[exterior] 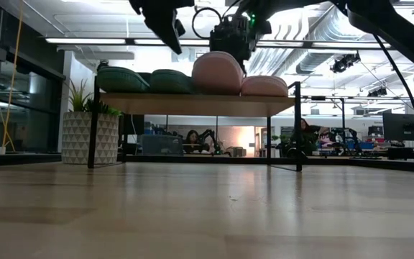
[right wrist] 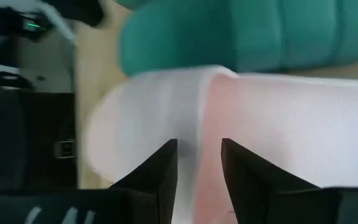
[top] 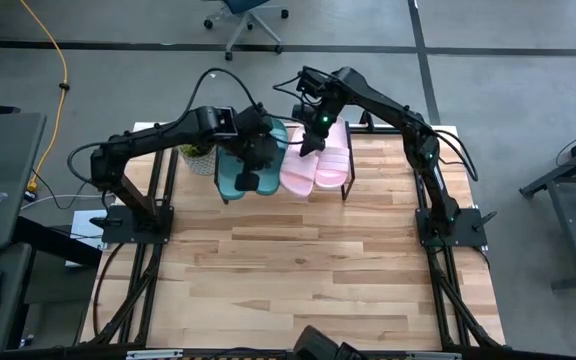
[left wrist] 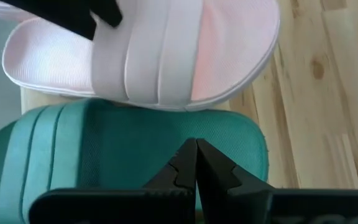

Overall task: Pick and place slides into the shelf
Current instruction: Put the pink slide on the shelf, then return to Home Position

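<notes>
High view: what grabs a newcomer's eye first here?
The row of slides on the shelf at the table's far edge: teal slides on the left, pink slides on the right. Both dark arms crowd over them, the left gripper with fingers shut above the teal ones, the right gripper open over a pink one. A potted plant stands beside the shelf's left end.

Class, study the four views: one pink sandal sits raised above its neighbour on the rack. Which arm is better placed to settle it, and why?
Right. The right claw hangs directly over the raised pink sandal, its fingers open astride the strap. The left claw is shut, over a green sandal beside it on the rack.
</notes>
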Tool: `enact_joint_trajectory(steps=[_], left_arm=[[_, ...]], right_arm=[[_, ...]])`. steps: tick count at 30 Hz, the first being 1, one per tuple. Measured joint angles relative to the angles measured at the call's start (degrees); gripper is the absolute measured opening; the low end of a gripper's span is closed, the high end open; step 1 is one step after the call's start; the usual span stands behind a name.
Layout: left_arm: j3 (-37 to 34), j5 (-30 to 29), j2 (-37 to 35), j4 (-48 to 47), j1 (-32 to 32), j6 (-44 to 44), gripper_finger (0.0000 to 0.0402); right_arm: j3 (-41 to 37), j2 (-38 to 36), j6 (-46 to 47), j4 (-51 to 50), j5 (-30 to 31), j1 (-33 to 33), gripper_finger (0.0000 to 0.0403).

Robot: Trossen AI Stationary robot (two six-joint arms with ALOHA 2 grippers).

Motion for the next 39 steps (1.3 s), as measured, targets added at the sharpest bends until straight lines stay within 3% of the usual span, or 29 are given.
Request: enact_joint_trajectory(steps=[3, 14, 20, 28, 39], left_arm=[[-0.06, -0.35, -0.04, 0.19, 0.00, -0.15, 0.0000], [-0.06, 3.24, -0.07, 3.28, -0.36, -1.20, 0.0000], [0.01, 4.83, -0.07, 4.40, -0.50, -1.48, 0.0000], [0.05, 2.43, 2.73, 3.03, -0.33, -1.10, 0.0000], [0.03, -4.25, 3.64, -2.49, -0.13, 1.41, 0.0000]], right_arm=[[0.00, 0.00, 0.40, 0.98, -2.45, -0.07, 0.0115], [0.00, -4.14, 1.95, 3.93, 6.82, -2.58, 0.0115], [0.04, -8.52, 5.32, 2.21, 4.53, -4.61, 0.0115], [-0.07, -9.99, 4.20, -5.36, 13.66, 2.28, 0.0115], [-0.07, -10.19, 7.12, -4.83, 17.38, 8.65, 0.0115]])
